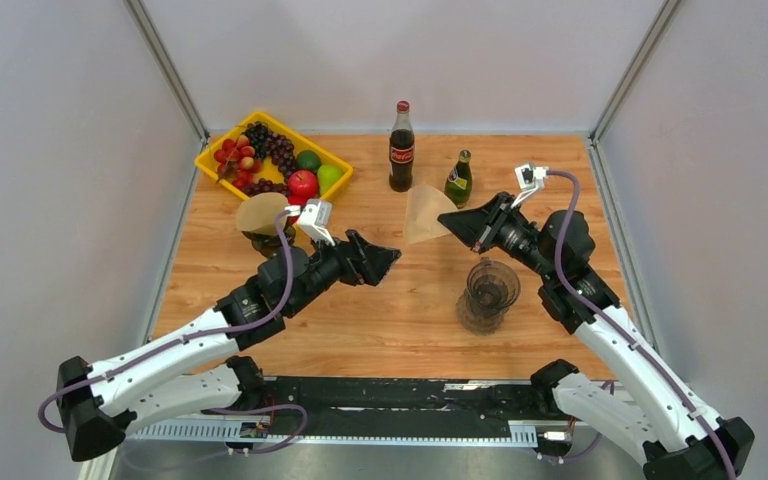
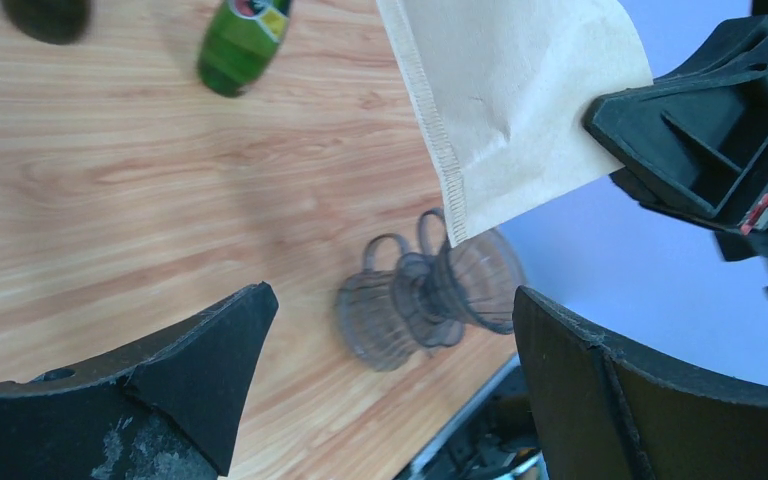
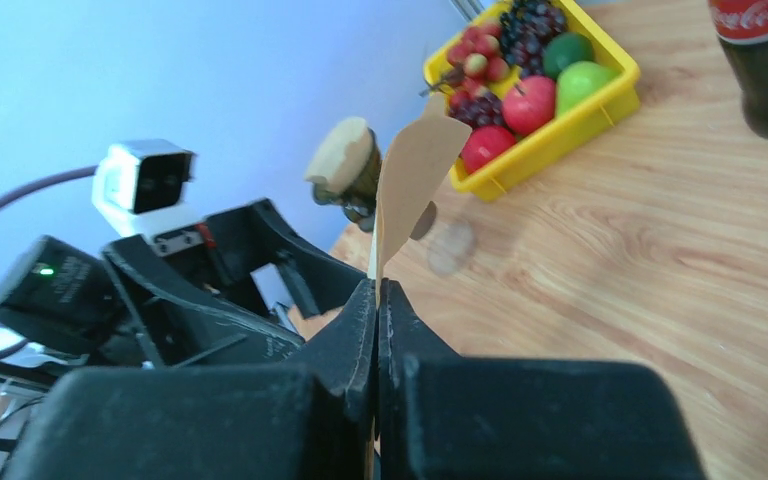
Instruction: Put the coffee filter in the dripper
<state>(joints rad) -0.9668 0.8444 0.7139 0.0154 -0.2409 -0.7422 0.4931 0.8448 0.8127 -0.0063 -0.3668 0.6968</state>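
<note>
Right gripper — jaws clenched flat on one edge of the coffee filter. The right wrist view shows the two fingers pressed together with the paper pinched between them. The filter is a brown paper cone, held in the air above the table, and nothing else touches it.

Dripper: clear glass, upright on the table, on the near-right side of the held filter. The filter is near it but apart from it, and not inside it.

Left gripper — jaws released, spread wide and holding nothing. It hangs over the middle of the table, left of the filter and the dripper. In the left wrist view both sit beyond its fingertips.

Other items:
- Green bottle, upright, just beyond the filter.
- Cola bottle, upright, left of the green bottle, by the far edge.
- Yellow tray, far left corner, holding grapes, apples, limes and small red fruit.
- Second brown filter, just on the near side of the tray, on top of a dark object I cannot identify.
</note>
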